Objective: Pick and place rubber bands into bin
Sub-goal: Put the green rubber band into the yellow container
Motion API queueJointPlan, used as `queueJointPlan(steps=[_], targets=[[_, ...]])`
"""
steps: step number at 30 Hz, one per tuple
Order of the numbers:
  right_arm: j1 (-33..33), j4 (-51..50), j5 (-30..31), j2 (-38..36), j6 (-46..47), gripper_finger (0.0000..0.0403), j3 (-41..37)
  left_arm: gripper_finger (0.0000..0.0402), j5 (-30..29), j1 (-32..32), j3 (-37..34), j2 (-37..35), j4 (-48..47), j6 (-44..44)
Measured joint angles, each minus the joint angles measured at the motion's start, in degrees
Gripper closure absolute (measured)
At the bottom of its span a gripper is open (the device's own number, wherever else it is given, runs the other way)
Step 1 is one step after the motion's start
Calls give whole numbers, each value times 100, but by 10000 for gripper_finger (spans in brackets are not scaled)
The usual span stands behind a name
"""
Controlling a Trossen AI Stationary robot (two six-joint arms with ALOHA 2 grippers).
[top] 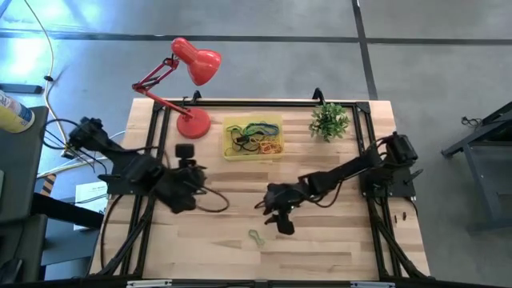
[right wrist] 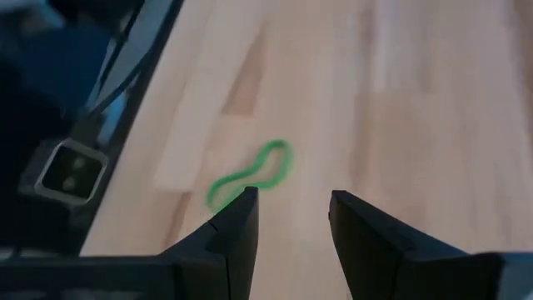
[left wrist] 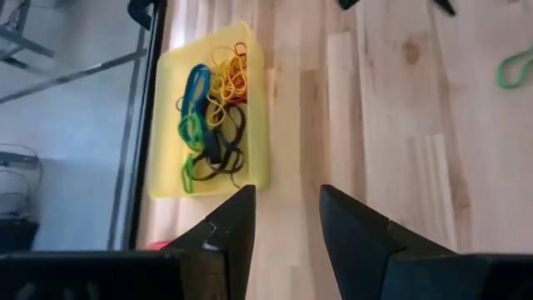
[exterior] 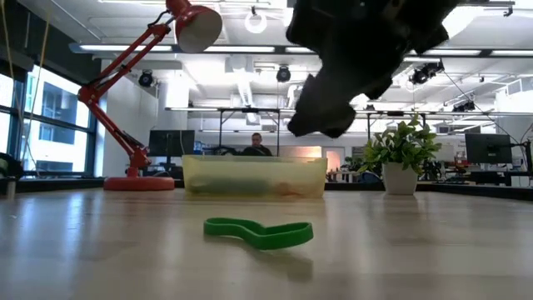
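Note:
One green rubber band (top: 255, 237) lies flat on the table near its near edge; it also shows in the low view (exterior: 260, 232) and the right wrist view (right wrist: 250, 175). The yellow bin (top: 253, 137) sits at the far side beside the lamp and holds several coloured and dark bands (left wrist: 212, 117). My right gripper (top: 286, 222) hangs open above the table, just right of and beyond the green band, touching nothing. My left gripper (left wrist: 287, 218) is open too, high over the table's left half, with the bin ahead of it.
A red desk lamp (top: 190, 88) stands at the far left, its base (top: 193, 124) next to the bin. A small potted plant (top: 330, 120) stands at the far right. Black frame rails run along the table's edges. Bare wood lies between the arms.

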Motion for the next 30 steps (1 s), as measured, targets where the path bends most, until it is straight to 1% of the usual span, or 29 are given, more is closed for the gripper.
queueJointPlan(steps=[5, 8, 12, 16, 21, 24, 30], targets=[[271, -1221, -58, 269, -666, 263, 880, 277, -198, -398, -1210, -853, 518, -638], [412, -1502, -50, 445, -916, 263, 1269, 277, -251, -488, -1702, -1273, 612, -914], [590, -1526, -69, 762, -1069, 263, 1657, 277, -365, -517, -2123, -1730, 721, -1025], [788, -1597, -50, 1233, -1158, 263, 2063, 277, -369, -507, -2299, -2038, 711, -1015], [935, -2124, 527, 1821, -1069, 263, 2583, 277, -368, -512, -2327, -2230, 713, -841], [937, -2278, 726, 2107, -978, 263, 2869, 277, -368, -509, -2327, -2232, 712, -743], [940, -2739, 610, 2439, -807, 263, 3258, 277, -368, -509, -2327, -2231, 706, -666]])
